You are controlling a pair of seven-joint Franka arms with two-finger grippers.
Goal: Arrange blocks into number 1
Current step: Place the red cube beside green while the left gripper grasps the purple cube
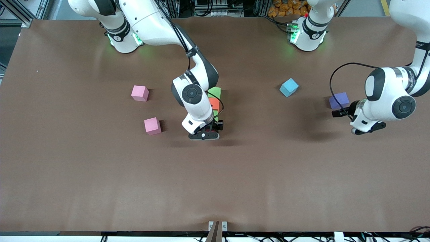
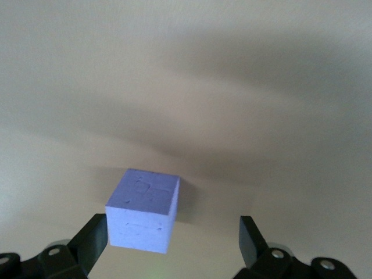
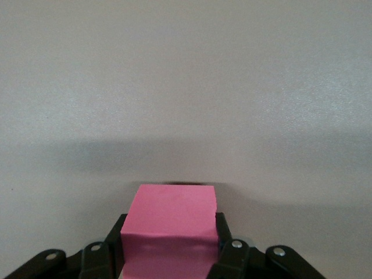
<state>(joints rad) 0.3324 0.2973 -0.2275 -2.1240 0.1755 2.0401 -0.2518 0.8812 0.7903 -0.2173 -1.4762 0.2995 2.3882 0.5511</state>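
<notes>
A line of blocks runs toward the front camera at mid-table: a green block (image 1: 214, 92), an orange block (image 1: 214, 104), then a sliver of a second green block (image 1: 216, 114) beside the right arm's hand. My right gripper (image 1: 204, 135) (image 3: 168, 233) sits low at the near end of this line, shut on the red block (image 3: 171, 218), which looks pinkish-red. The purple block (image 1: 339, 100) (image 2: 143, 210) lies toward the left arm's end. My left gripper (image 1: 365, 130) (image 2: 173, 235) hovers open just by it, the block showing close to one finger (image 2: 93, 235) in the left wrist view.
Two pink cubes (image 1: 140, 93) (image 1: 152, 126) lie toward the right arm's end. A light blue cube (image 1: 289, 87) sits between the block line and the purple block. Brown table surface (image 1: 215, 188) stretches toward the front camera.
</notes>
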